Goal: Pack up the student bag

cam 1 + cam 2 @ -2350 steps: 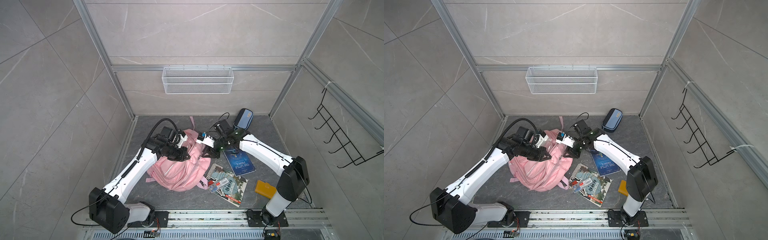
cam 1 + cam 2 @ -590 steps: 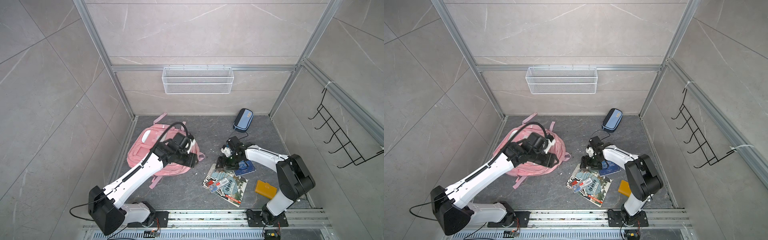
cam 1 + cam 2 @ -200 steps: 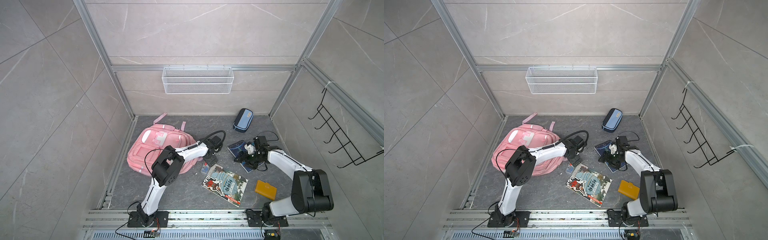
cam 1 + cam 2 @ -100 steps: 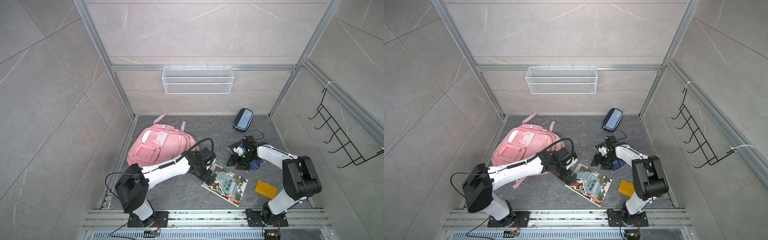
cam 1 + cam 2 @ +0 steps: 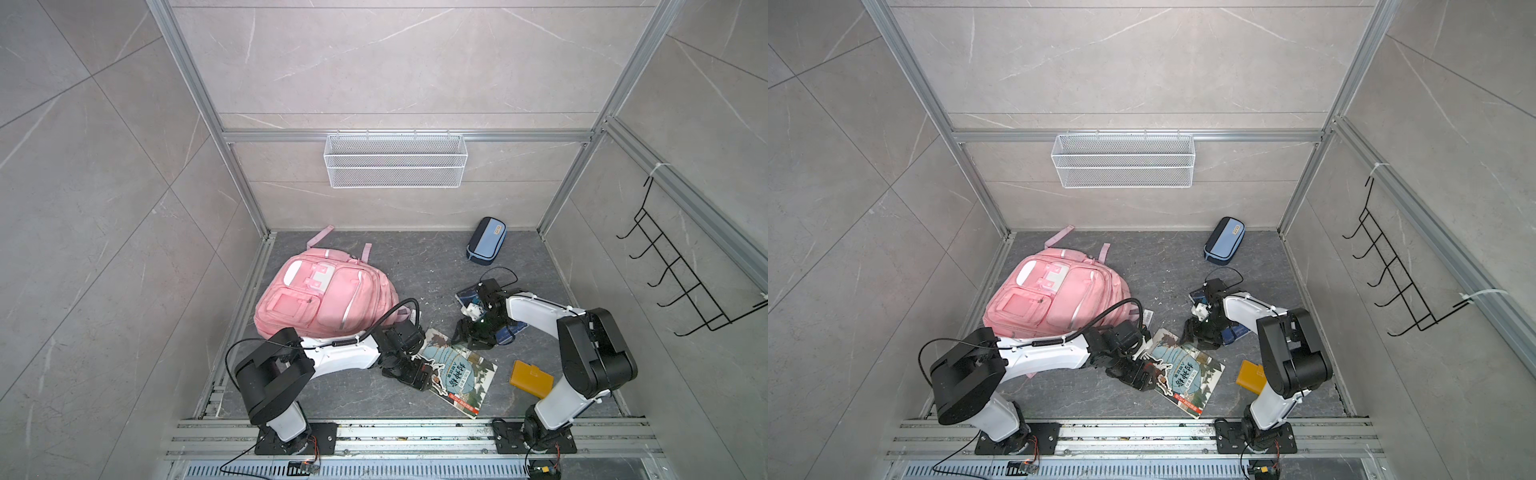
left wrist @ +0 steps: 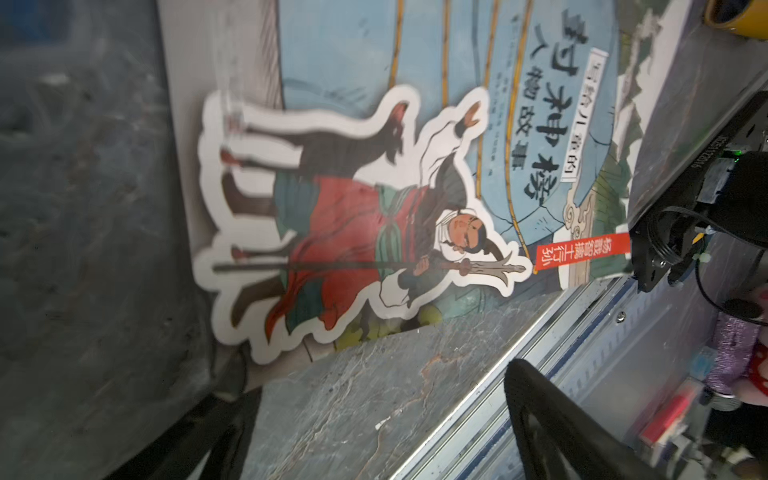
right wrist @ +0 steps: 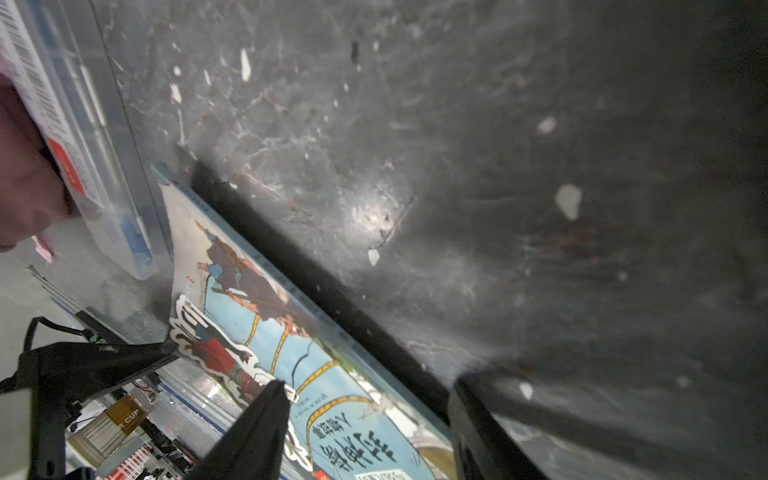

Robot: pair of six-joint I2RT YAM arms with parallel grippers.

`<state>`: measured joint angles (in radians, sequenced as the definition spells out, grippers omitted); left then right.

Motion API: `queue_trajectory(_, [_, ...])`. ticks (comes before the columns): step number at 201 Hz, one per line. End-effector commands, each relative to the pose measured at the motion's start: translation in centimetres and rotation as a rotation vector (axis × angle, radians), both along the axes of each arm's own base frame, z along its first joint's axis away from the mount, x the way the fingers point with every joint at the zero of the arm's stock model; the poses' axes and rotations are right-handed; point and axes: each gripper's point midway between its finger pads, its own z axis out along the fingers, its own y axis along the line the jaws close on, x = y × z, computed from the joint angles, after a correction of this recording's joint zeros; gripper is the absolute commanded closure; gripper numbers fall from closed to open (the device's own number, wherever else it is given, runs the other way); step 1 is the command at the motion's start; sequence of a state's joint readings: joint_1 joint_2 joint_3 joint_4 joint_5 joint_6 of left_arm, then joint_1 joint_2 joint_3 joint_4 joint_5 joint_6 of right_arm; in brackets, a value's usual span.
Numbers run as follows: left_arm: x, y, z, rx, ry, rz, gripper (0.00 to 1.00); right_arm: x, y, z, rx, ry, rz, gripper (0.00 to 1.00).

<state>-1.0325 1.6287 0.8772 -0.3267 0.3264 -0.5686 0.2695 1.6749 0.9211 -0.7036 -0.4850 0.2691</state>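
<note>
A pink backpack [image 5: 328,299] lies pockets-up by the left edge of the floor [image 5: 415,257] — insides hidden. The left gripper [image 5: 419,380] and right gripper [image 5: 471,338], fingers apart, sit at edges of a picture book [image 5: 457,374].

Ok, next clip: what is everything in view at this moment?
backpack: one, pink, lying on the floor, left
pencil case: one, blue, near the back wall, right
picture book: one, blue illustrated cover, front middle
second book: one, dark blue, partly under the right arm
small case: one, yellow, front right
wire basket: one, white, back wall
hook rack: one, black, right wall
left gripper: black, open, at the picture book's left edge
right gripper: black, open, at its far corner
</note>
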Motion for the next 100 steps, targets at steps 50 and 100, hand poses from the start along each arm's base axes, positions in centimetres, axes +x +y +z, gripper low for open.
queue_trajectory(50, [1.0, -1.2, -3.8, 0.042, 0.071, 0.133, 0.11, -4.0, 0.3, -1.0, -0.035, 0.115, 0.028, 0.35])
queue_trajectory(100, [2.8, -0.2, -4.0, 0.01, 0.08, 0.193, 0.11, -3.6, 1.7, -0.1, 0.059, 0.089, 0.03, 0.69])
